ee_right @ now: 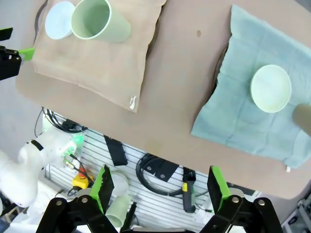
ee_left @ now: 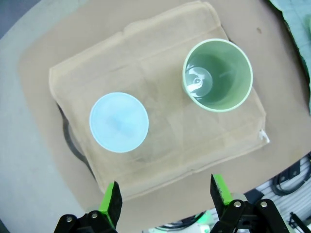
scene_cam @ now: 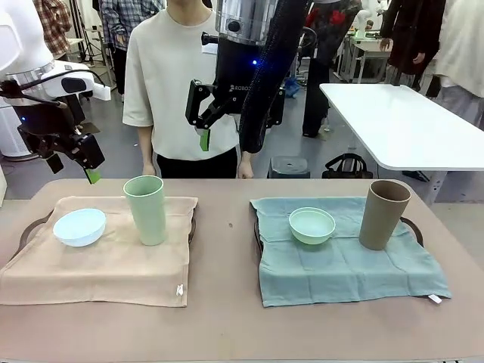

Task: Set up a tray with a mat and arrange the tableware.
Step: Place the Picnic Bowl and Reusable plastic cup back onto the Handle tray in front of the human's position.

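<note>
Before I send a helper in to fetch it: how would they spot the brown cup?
Look at the teal mat on the table's right half, seen from the robot's side. Two things stand on it: a low mint bowl and, nearer the mat's right edge, the brown cup. It is tall, upright and the only brown piece.

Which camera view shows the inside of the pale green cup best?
The left wrist view: it looks straight down into the pale green cup to its base. The right wrist view shows it small and slanted; the front view shows mostly its outer wall.
</note>
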`<state>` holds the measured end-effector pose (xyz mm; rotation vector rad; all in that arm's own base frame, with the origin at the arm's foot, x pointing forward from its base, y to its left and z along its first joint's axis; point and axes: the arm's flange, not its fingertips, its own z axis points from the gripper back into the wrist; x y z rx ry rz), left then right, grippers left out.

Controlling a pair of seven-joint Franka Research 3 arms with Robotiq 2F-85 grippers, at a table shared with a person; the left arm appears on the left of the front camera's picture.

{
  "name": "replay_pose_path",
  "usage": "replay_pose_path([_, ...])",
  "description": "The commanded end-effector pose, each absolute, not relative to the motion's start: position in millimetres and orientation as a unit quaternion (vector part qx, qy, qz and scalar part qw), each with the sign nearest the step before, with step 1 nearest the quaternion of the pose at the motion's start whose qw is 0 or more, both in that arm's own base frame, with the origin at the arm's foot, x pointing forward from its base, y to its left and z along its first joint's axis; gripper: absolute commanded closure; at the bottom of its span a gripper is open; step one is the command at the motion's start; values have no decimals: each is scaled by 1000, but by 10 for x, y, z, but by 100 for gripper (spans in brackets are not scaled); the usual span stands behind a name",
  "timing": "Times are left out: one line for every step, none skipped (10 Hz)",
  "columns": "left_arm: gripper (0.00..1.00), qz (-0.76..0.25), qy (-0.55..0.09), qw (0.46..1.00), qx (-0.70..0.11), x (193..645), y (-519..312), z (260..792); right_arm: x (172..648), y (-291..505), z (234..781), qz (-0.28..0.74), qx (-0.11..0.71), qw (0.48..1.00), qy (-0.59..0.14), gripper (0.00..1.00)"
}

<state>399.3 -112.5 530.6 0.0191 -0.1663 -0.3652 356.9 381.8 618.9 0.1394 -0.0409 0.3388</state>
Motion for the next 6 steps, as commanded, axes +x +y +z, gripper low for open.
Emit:
replay_pose_path([5, -191, -85, 978, 5, 3986, -1111, 5325, 3548, 3783, 6128, 173, 70, 982, -28, 0])
replay_pose_path([4, -181, -83, 980, 9, 3993, -1125, 5306, 3569, 3818, 6189, 168, 69, 983, -20, 0])
replay_pose_path([4, -189, -80, 979, 12, 3969, -1085, 5306, 3589, 3470, 6126, 146, 60, 987, -7, 0])
replay_pose_path([4, -199, -65, 978, 0, 3946, -1009, 5235, 3543, 3112, 6017, 126, 59, 990, -2, 0])
replay_pose_path([4, -201, -57, 978, -16, 3912, -931, 5164, 3438, 2841, 5900, 113, 61, 992, 6, 0])
replay_pose_path([4, -204, -48, 978, -24, 3803, -821, 5069, 3223, 2578, 5825, 108, 63, 992, 17, 0])
